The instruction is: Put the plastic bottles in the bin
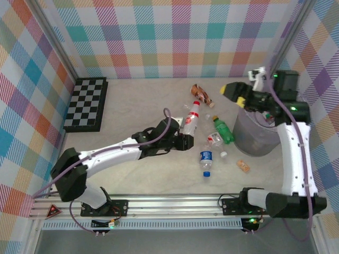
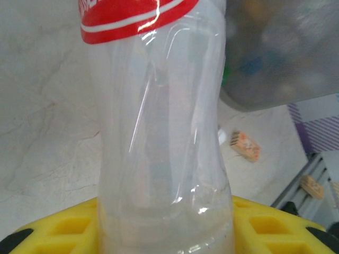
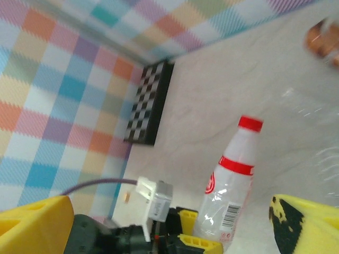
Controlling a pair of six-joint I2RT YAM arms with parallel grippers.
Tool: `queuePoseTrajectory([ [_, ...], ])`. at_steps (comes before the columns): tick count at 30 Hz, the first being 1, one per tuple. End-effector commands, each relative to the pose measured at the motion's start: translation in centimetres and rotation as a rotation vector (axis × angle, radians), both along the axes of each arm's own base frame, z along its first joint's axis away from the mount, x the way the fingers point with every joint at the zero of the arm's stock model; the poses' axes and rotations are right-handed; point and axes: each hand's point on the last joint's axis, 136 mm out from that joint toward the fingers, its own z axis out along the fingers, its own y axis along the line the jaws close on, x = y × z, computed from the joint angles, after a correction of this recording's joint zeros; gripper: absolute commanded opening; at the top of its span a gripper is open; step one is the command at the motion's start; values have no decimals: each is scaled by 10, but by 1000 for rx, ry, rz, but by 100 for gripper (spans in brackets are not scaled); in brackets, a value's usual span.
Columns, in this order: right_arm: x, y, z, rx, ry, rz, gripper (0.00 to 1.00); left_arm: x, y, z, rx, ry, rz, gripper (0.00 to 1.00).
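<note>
Top external view: the red-labelled bottle [image 1: 192, 119] is clamped by the left gripper [image 1: 185, 142], the right gripper [image 1: 236, 95] is spread wide near the bin [image 1: 254, 144], and lifting it binward is judged next.

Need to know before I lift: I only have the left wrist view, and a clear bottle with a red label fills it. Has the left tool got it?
Observer: Yes. From above, the left tool is closed on the base of the red-capped bottle.
Operator: Where's the bin?
Observer: The grey bin stands to the bottle's right, past a green bottle.
Operator: Is the right arm in my way?
Observer: The right tool hangs open near the bin's far side.
</note>
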Motion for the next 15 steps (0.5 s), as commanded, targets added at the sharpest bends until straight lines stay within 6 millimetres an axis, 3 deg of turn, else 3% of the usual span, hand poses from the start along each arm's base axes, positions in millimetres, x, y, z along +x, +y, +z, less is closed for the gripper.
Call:
queuePoseTrajectory([
  [1, 23, 22, -26, -22, 47, 0, 94, -3, 8, 28, -33, -83, -23, 40],
  [8, 53, 67, -70, -50, 116, 41, 92, -10, 16, 49, -83, -139, -37, 38],
  [15, 59, 107, -96, -4, 184, 149, 80, -10, 16, 50, -91, -149, -39, 38],
])
